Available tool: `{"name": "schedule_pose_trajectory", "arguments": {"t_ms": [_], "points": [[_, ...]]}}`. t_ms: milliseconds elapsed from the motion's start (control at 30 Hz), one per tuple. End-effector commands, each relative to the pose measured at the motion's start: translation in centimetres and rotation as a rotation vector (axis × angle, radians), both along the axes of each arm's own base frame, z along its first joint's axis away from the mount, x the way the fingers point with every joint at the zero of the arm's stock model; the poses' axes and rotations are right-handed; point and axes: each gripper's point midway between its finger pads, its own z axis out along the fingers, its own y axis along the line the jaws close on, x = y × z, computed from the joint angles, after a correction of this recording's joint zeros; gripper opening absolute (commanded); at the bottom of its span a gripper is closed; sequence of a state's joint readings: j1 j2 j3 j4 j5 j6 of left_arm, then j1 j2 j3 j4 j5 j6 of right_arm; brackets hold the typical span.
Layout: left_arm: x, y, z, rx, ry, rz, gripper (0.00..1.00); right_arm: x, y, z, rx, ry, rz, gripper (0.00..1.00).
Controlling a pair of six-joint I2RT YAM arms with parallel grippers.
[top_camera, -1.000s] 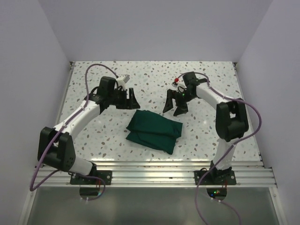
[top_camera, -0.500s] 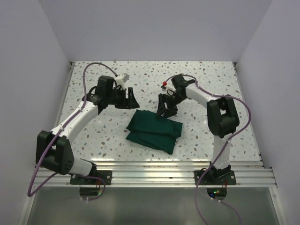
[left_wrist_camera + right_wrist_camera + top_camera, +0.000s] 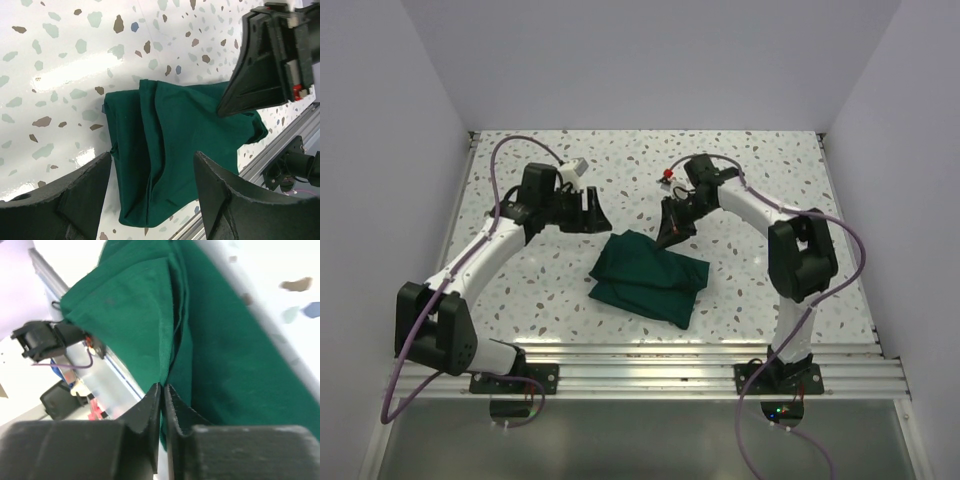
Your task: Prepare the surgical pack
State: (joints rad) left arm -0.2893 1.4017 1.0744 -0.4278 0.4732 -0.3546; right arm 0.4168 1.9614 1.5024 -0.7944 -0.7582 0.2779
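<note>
Speckled terrazzo table (image 3: 760,160), white walls on three sides. Green drape (image 3: 648,277) lies folded in a thick bundle mid-table, toward my bases from both tools. Its long axis runs roughly left to right, with the right end swung a little nearer. No instruments, gauze or tray are in sight.

My right gripper (image 3: 670,235) is down at the bundle's far edge, tip on the cloth. Its fingers (image 3: 145,412) are pressed almost together, with a fold line running straight up to them. I cannot tell whether any layer is actually pinched between them.

My left gripper (image 3: 590,212) is spread wide and holds nothing. It hangs off the far-left corner, near the cloth but apart from it.

Judgement: right arm is the nearer one. Any lift or unfold would start from that far edge, pulling toward the bases across the short axis. The left would have to come nearer and rightward to reach its corner.
</note>
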Motion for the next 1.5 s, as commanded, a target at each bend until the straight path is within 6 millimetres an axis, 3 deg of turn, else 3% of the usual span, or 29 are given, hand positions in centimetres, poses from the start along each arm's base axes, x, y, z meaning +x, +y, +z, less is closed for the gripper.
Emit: {"name": "schedule_pose_trajectory", "arguments": {"t_ms": [0, 167, 267, 467, 533, 600, 667, 767, 833, 900, 967, 1000, 1033, 1133, 1233, 1300, 1333, 1400, 1467], "points": [[-0.4, 0.5, 0.6, -0.006, -0.022, -0.008, 0.7, -1.6, 0.8, 4.0, 0.082, -0.045, 0.033, 0.06], [-0.3, 1.1, 0.4, -0.005, -0.015, 0.019, 0.7, -5.7, 1.0, 5.7, 0.107, -0.028, 0.096, 0.0], [-0.4, 1.4, 0.1, -0.005, -0.005, 0.028, 0.7, -9.1, 0.6, 5.3, 0.089, 0.004, 0.151, 0.0], [-0.5, 1.7, -0.6, -0.003, 0.012, 0.039, 0.7, -16.3, -0.9, 1.9, 0.006, 0.094, 0.263, 0.0], [-0.6, 1.8, -0.7, 0.003, 0.019, 0.036, 0.69, -18.2, -1.3, 1.8, 0.007, 0.113, 0.284, 0.0], [-0.7, 1.8, -0.5, 0.002, 0.018, 0.028, 0.7, -20.4, -2.3, 1.5, 0.016, 0.149, 0.296, 0.2], [-1.0, 1.8, -0.6, 0.007, 0.027, 0.02, 0.7, -21.6, -3.4, 1.0, -0.017, 0.158, 0.298, 0.48], [-1.1, 1.8, -0.8, 0.007, 0.033, 0.019, 0.66, -20.4, -4.1, 1.8, -0.074, 0.105, 0.244, 0.62], [-1.2, 1.8, -1.1, 0.004, 0.053, 0.025, 0.64, -18.2, -4.6, 2.3, -0.106, 0.058, 0.151, 0.63], [-1.2, 1.9, -1.9, 0.013, 0.078, 0.039, 0.62, -14.2, -5.6, 3.1, -0.12, 0.041, -0.045, 0.64], [-1.3, 2.5, -3.6, 0.054, 0.149, 0.083, 0.51, -10.2, -9.0, 2.1, -0.277, 0.005, -0.25, 0.61], [-1.1, 3.3, -4.5, 0.102, 0.174, 0.123, 0.45, -9.4, -10.3, 1.6, -0.339, 0.005, -0.297, 0.58], [-1.5, 3.8, -5.8, 0.138, 0.243, 0.145, 0.36, -8.0, -12.8, 0.1, -0.461, 0.011, -0.373, 0.49], [-2.5, 5.5, -8.2, 0.262, 0.361, 0.217, 0.22, -7.3, -14.8, -0.7, -0.572, 0.042, -0.438, 0.39], [-2.7, 5.6, -8.9, 0.341, 0.366, 0.219, 0.2, -7.0, -16.1, -1.7, -0.656, 0.051, -0.424, 0.32], [-3.3, 5.3, -9.5, 0.345, 0.391, 0.198, 0.17, -7.0, -16.1, -2.8, -0.666, 0.067, -0.398, 0.31], [-3.6, 5.2, -10.0, 0.349, 0.403, 0.188, 0.15, -7.2, -16.0, -3.2, -0.671, 0.091, -0.38, 0.23], [-3.7, 5.0, -10.3, 0.34, 0.402, 0.178, 0.15, -8.0, -15.2, -4.3, -0.647, 0.15, -0.352, 0.17], [-3.9, 4.3, -10.5, 0.308, 0.414, 0.148, 0.16, -8.5, -14.9, -4.9, -0.629, 0.158, -0.355, 0.17]]}}
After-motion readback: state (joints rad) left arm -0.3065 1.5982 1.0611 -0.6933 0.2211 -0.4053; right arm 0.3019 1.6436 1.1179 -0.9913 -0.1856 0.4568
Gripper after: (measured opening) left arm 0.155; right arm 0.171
